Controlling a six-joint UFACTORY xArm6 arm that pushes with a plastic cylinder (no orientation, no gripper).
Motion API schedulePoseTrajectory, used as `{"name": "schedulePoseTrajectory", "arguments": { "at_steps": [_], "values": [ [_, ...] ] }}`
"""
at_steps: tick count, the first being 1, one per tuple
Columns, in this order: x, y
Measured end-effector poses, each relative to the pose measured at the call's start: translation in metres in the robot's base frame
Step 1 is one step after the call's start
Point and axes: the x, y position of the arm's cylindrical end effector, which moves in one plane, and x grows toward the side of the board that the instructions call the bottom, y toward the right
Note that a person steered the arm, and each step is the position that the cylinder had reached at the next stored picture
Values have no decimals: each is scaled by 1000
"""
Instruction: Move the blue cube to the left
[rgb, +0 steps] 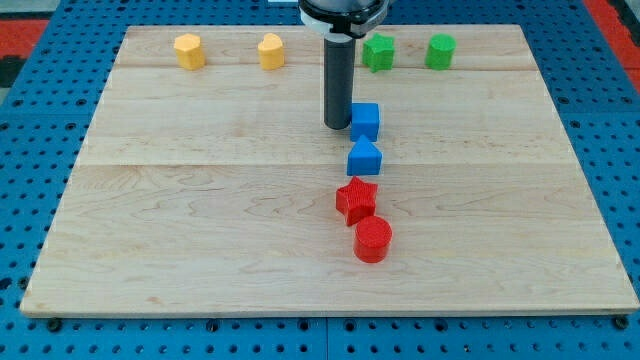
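Observation:
The blue cube (365, 120) sits near the board's middle, a little toward the view's top. My tip (337, 124) rests on the board just to the view's left of the cube, touching or nearly touching its left side. A second blue block (364, 157), with a sloped top, sits just below the cube.
A red star (356, 199) and a red cylinder (373, 240) lie below the blue blocks. Two yellow blocks (189, 50) (271, 51) and two green blocks (378, 52) (440, 50) line the top of the wooden board (200, 200).

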Motion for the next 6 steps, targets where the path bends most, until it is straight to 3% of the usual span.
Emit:
{"name": "schedulePoseTrajectory", "arguments": {
  "at_steps": [2,3,4,5,6],
  "values": [
    [-2,0],
    [-53,2],
    [-58,68],
    [3,101],
    [5,26]
  ]
}}
